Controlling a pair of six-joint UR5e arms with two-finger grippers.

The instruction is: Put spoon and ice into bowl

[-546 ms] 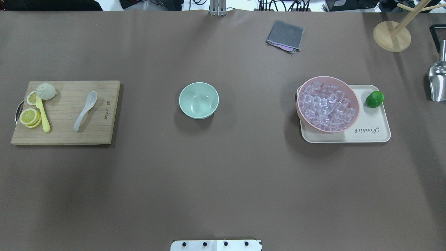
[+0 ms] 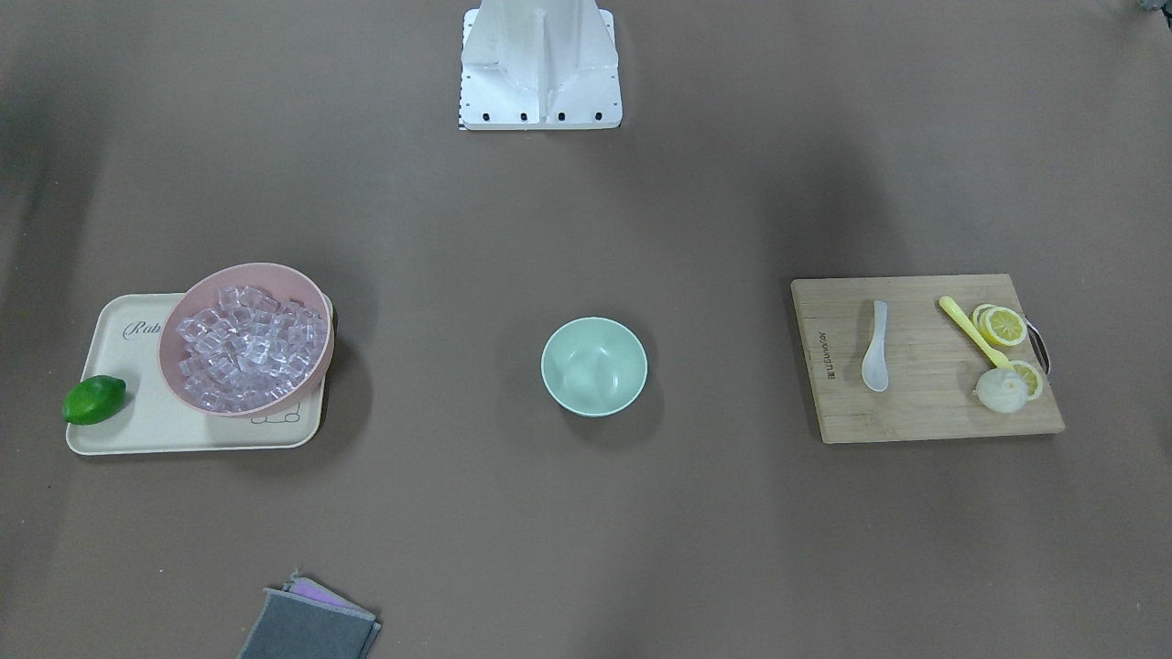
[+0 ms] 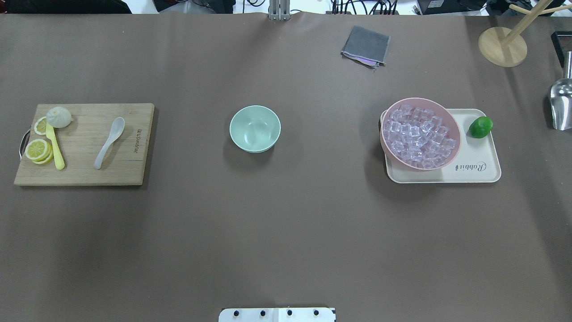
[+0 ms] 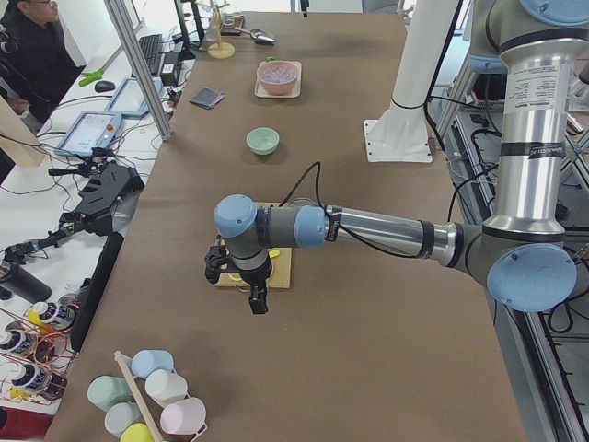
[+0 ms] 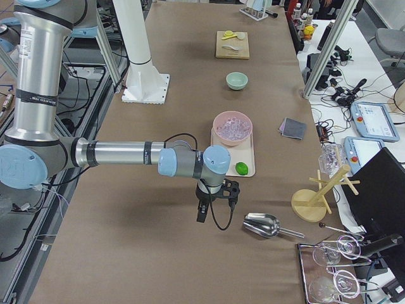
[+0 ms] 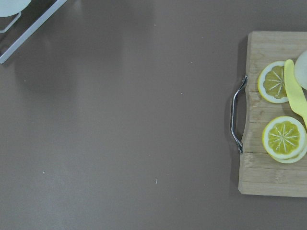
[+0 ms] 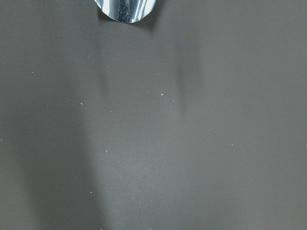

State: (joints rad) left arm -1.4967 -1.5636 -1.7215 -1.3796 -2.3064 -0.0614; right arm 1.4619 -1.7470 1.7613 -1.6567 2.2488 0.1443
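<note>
Overhead exterior shows spoon [image 3: 108, 145] diagonal, scoop nearer bowl [image 3: 254, 129]

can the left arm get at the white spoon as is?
Likely yes: the spoon lies bare on the cutting board, apart from the lemon slices, with the left gripper near the board's end.

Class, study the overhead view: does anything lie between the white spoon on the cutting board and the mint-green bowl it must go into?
Nothing visible does. The spoon lies on the cutting board; the table between board and bowl holds no object.
</note>
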